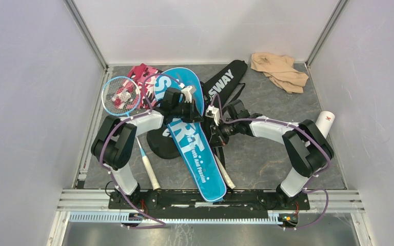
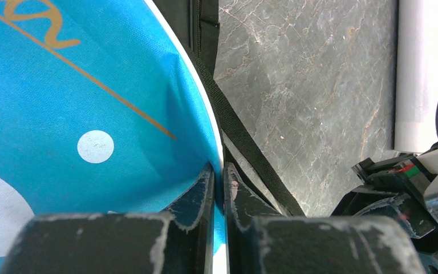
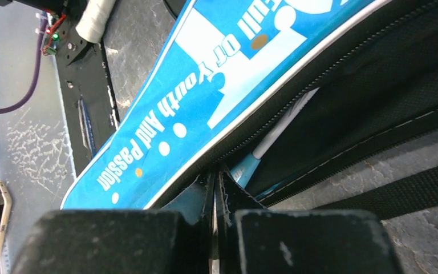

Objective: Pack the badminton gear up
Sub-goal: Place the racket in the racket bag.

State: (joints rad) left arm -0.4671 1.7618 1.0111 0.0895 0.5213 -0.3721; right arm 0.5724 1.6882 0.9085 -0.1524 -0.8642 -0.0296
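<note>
Top external: blue cover (image 1: pixel 192 148) lies diagonally mid-frame on the desk (image 1: pixel 267 154), on top of the black cover (image 1: pixel 224 82), whose end pokes out upper right of centre.

Left gripper (image 2: pixel 219 188): jaws almost together, pinching the blue cover's white-piped edge.

Right gripper (image 3: pixel 214 182): jaws fully together on the same cover's edge next to the zip, as far as the right wrist view shows.

Zip looks open. A racket shaft (image 3: pixel 279 134) shows in the gap under the blue panel, and a white grip (image 1: pixel 226 177) sticks out near bottom centre of the top view.

My read: first racket is partly in and not zipped up.

Loose racket (image 1: pixel 120 96) is on the desk at the left, head in the upper left next to the pink cloth (image 1: pixel 142 76). White tube (image 1: pixel 324 122) sits at the right edge, well apart from both grippers. Can't make out any shuttlecocks.

Early stage, I'd say. Remaining:
- seat the racket and close the zip
- bag the loose racket
- sort out the tube
</note>
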